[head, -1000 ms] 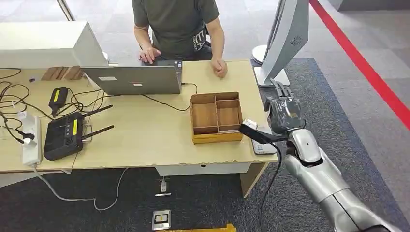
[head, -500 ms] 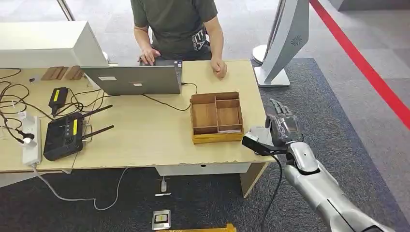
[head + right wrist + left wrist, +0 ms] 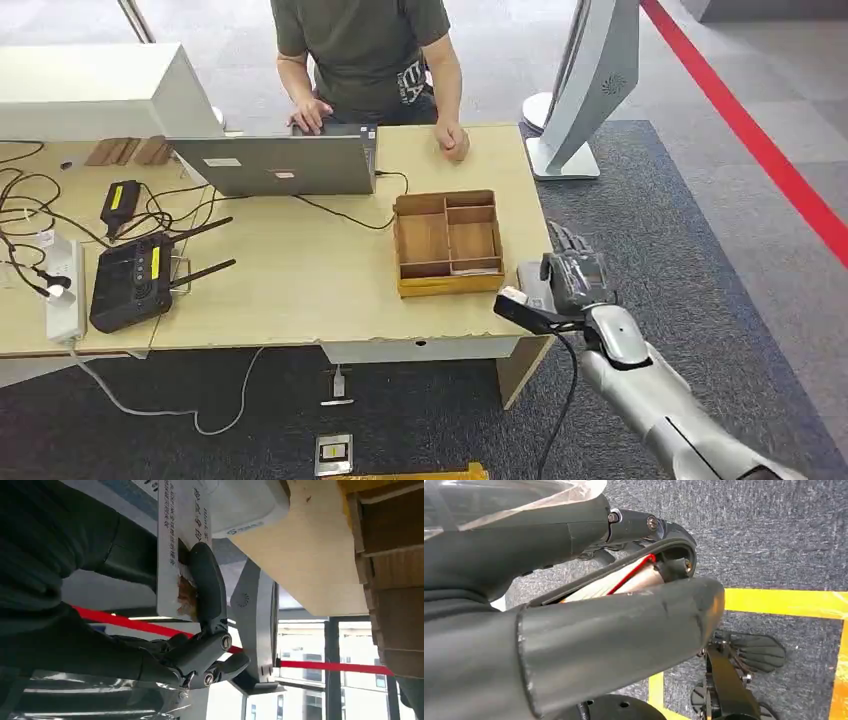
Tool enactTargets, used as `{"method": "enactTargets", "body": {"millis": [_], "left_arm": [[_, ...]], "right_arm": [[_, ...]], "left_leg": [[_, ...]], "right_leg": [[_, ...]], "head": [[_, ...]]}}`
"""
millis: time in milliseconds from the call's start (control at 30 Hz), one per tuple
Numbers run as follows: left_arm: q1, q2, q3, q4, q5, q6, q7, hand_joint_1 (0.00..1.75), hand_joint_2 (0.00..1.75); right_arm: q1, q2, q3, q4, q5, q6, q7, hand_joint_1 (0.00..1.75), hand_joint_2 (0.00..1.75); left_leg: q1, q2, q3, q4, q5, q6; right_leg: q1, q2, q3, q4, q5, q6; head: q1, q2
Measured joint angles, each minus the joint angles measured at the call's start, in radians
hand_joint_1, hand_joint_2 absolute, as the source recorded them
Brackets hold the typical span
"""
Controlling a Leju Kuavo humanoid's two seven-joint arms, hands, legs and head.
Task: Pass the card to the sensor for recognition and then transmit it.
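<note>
My right hand (image 3: 575,275) hangs over the table's front right corner, just above the white sensor (image 3: 531,279). It pinches a white printed card (image 3: 172,530) between the thumb and a dark finger (image 3: 205,580). A large part of the card (image 3: 513,296) pokes out past the thumb toward the sensor. In the right wrist view the card lies close beside the sensor (image 3: 250,502); I cannot tell whether they touch. My left hand (image 3: 624,605) hangs over the carpet and holds nothing.
A wooden compartment box (image 3: 447,243) stands on the table (image 3: 300,290) just left of the sensor. A person (image 3: 365,50) sits at a laptop (image 3: 280,165) at the far side. Router (image 3: 130,280) and cables lie far left. A white stand (image 3: 590,80) rises at the back right.
My right hand has come down with the card, to low over the sensor at the table corner.
</note>
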Motion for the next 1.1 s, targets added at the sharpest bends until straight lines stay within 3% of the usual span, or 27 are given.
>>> {"method": "enactTargets", "body": {"millis": [800,1033,1100], "left_arm": [[0.0,0.0,0.0,0.0,0.004,0.0,-0.003,0.0,0.0],[0.001,0.001,0.0,0.0,0.0,0.0,-0.006,0.0,0.0],[0.001,0.002,0.0,0.0,-0.005,0.0,-0.007,0.0,0.0]], "right_arm": [[-0.018,0.019,0.046,0.088,-0.102,-0.065,-0.02,1.75,1.75],[-0.034,0.004,0.067,0.054,-0.075,-0.052,0.021,1.75,1.75],[-0.05,-0.006,0.074,0.006,-0.031,-0.017,0.052,1.75,1.75]], "left_leg": [[0.0,0.0,0.002,0.0,0.0,0.0],[0.0,0.0,0.001,0.0,0.0,0.0],[0.0,0.0,0.001,0.0,0.0,0.0]], "right_leg": [[0.0,0.0,0.002,0.0,0.0,0.0],[0.0,0.0,0.002,0.0,0.002,0.0],[0.0,0.0,0.001,0.0,0.002,-0.001]], "head": [[0.0,0.0],[0.0,0.0],[0.0,0.0]]}}
